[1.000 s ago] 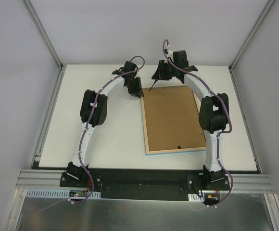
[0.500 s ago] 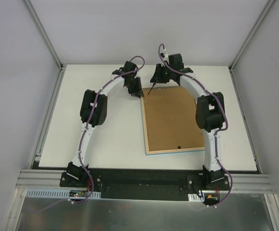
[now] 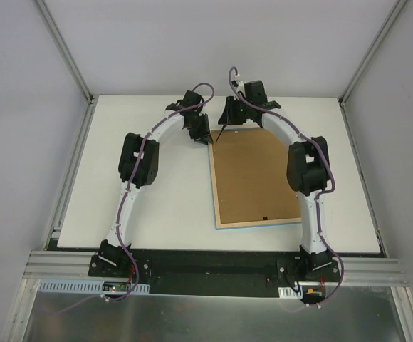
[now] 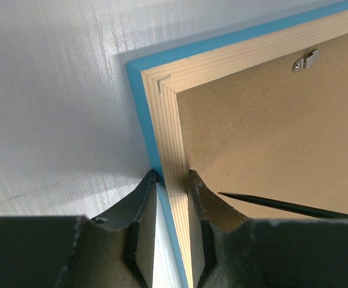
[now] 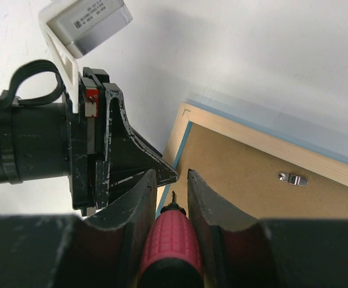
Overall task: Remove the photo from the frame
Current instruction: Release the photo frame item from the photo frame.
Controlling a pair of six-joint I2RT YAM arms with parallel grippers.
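Can count two arms, two claws, one frame (image 3: 256, 178) and one screwdriver (image 5: 171, 243). Can find the frame lying flat on the white tabletop (image 3: 157, 206), toward the right side, brown back up. Blue front turned down and out of sight, but for a thin blue edge.

Can see the left claw (image 4: 171, 177) pinching the frame's wooden rim at the far left corner. One finger outside on the blue edge, the other inside on the brown back. Can see the right claw (image 5: 171, 174) pressed tight on the red handle of the screwdriver, right by that same corner and close to the left claw. Can spot a few small metal clips (image 4: 306, 60) on the brown back, near the edges.

Cannot tell if the thin dark end of the screwdriver touches the brown back. Only a corner of the frame shown in each wrist view. A few tiny dark marks near the close edge of the back, too small to name from above.

Streaky white tabletop. Plain pale walls (image 3: 192, 43) on three sides, with grey metal rails (image 3: 64, 50) at the corners. Black bar (image 3: 213, 260) under both arm bases at the near edge.
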